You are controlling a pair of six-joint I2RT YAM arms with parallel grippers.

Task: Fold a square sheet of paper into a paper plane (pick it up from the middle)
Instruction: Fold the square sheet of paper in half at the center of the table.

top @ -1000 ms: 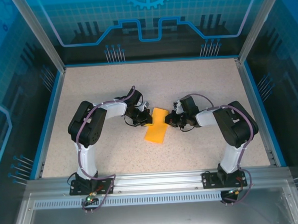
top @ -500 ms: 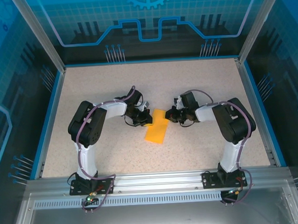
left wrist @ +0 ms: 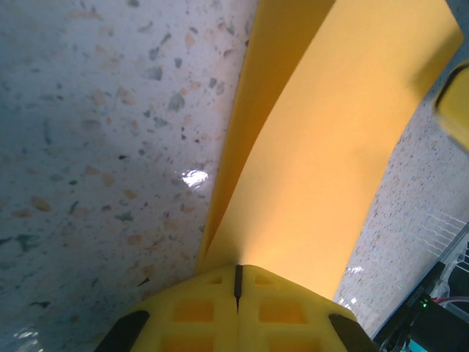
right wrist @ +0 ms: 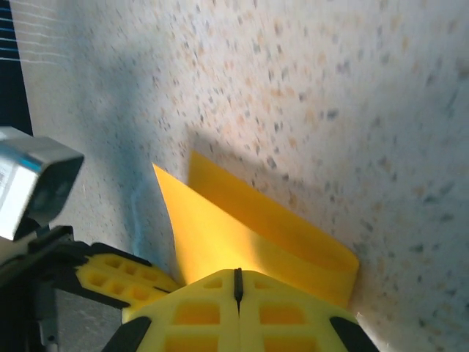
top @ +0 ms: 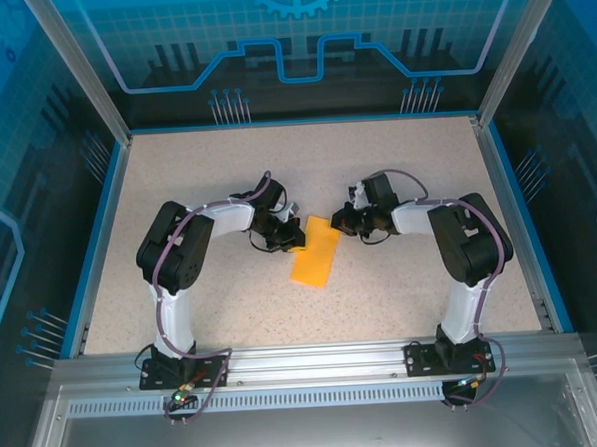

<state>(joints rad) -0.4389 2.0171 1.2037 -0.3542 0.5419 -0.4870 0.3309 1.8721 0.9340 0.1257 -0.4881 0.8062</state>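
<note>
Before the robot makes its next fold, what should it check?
1. Left fingers shut on the paper: ok.
2. Right fingers shut on the paper's other end: ok.
3. Paper folded into a long strip: ok.
4. Crease pressed flat: not ok, the layers gape apart.
5. Edges lined up evenly: cannot tell.

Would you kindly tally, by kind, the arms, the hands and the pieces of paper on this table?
Arms: 2, the left arm and the right arm
Hands: 2, the left hand and the right hand
Folded orange-yellow paper sheet: 1
Total: 5
</note>
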